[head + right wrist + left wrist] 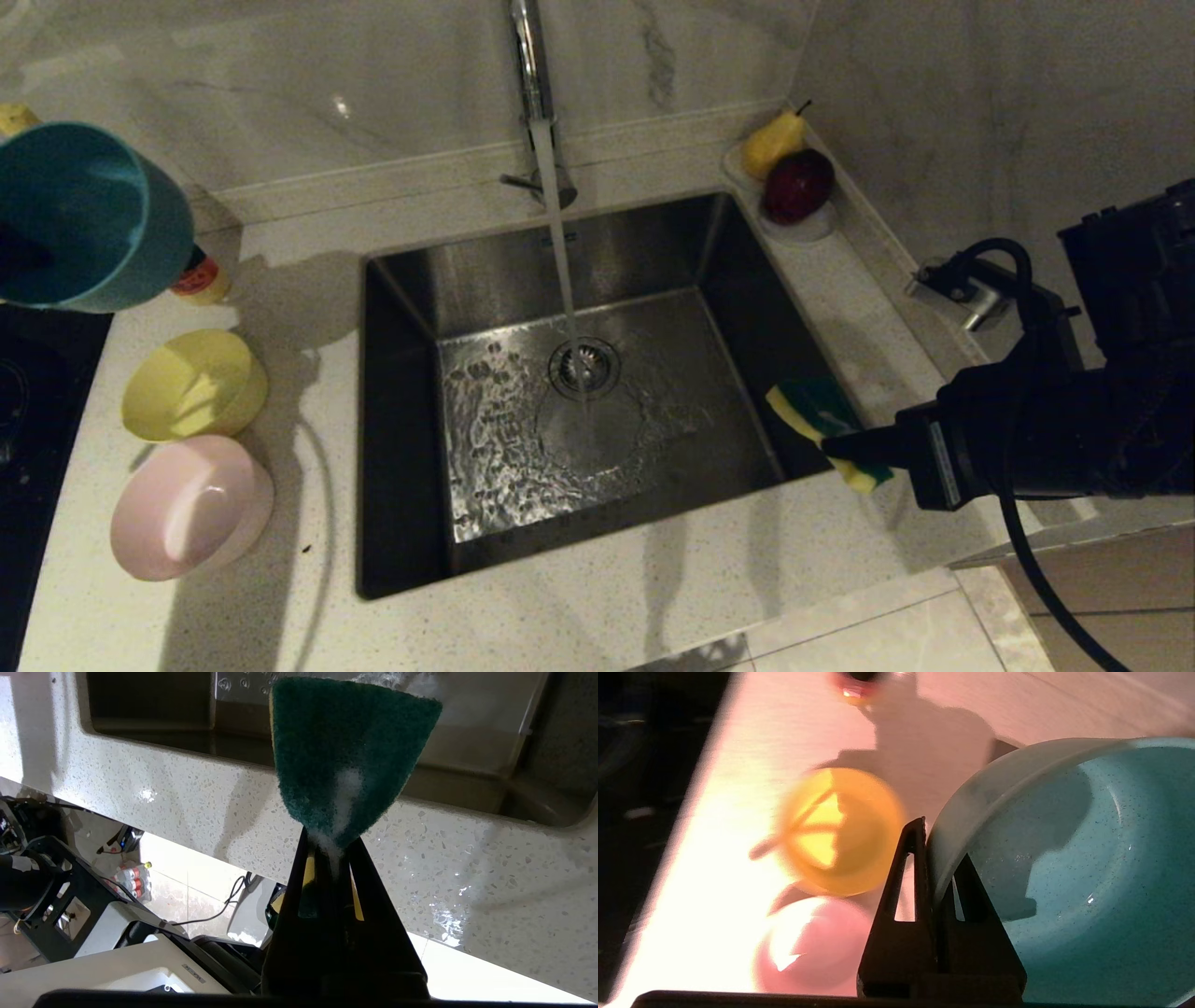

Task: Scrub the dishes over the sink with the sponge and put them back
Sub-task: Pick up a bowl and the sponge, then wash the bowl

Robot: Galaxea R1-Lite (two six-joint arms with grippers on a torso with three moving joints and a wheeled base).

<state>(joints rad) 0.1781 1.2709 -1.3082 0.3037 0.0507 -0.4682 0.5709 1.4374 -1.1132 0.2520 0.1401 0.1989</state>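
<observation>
The left tool (931, 858) is clamped tight on the rim of the round light blue plastic bowl (84, 219), one finger inside and one outside the wall, and carries it in the air above the far left end of the pale speckled stone table (597, 597), tipped on its side with its mouth toward the camera. Below it, two more bowls sit on the table left of the sink: the round yellow plastic bowl (193, 385) and, nearer the front edge, the round pink plastic bowl (191, 507), just beside each other.

Over on the right, the right tool (840, 446) pinches the rectangular yellow foam sponge with a dark green scouring face (822, 422), a streak of white suds on the green. It hangs over the right front corner of the large square stainless steel sink (411, 448). Water runs from the tall chrome tap (534, 84) onto the round drain strainer (584, 367), rippling across the basin floor.

A yellow pear (772, 142) and a dark red apple (798, 185) sit on a small white dish (801, 229) at the sink's far right corner.
</observation>
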